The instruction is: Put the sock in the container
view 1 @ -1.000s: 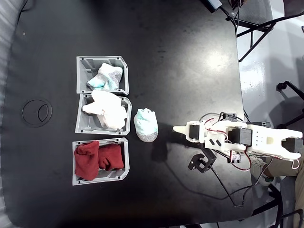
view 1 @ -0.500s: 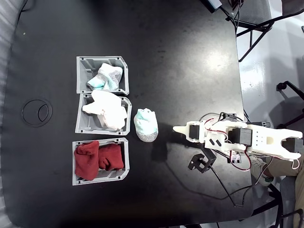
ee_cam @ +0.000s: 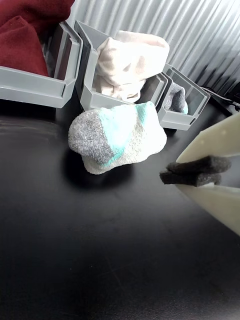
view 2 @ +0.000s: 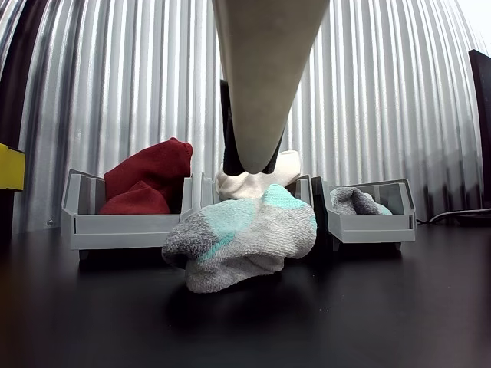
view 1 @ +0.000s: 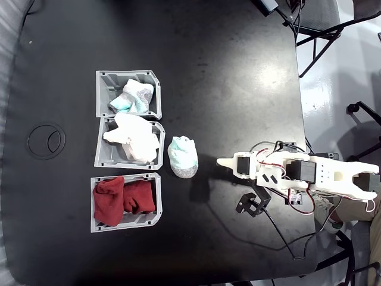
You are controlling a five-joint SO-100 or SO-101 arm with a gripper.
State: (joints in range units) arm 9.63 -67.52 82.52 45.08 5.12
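The sock (view 1: 183, 156) is a rolled mint-green, white and speckled grey bundle lying on the black table just right of the middle bin in the fixed view. It also lies in front of the bins in the wrist view (ee_cam: 117, 136) and the other view (view 2: 242, 245). The container (view 1: 104, 95) is the top grey bin, which holds a similar mint and grey sock (view 1: 133, 97). My gripper (view 1: 220, 161) is to the right of the sock, apart from it. Its foam pads (ee_cam: 195, 172) press together, shut on nothing. Its white tip (view 2: 249, 165) points toward the sock.
The middle bin (view 1: 101, 152) holds white socks (view 1: 134, 138) and the bottom bin (view 1: 95, 223) holds dark red socks (view 1: 122, 199). A small black part (view 1: 251, 204) and cables lie by the arm's base. The table's right edge is near the arm.
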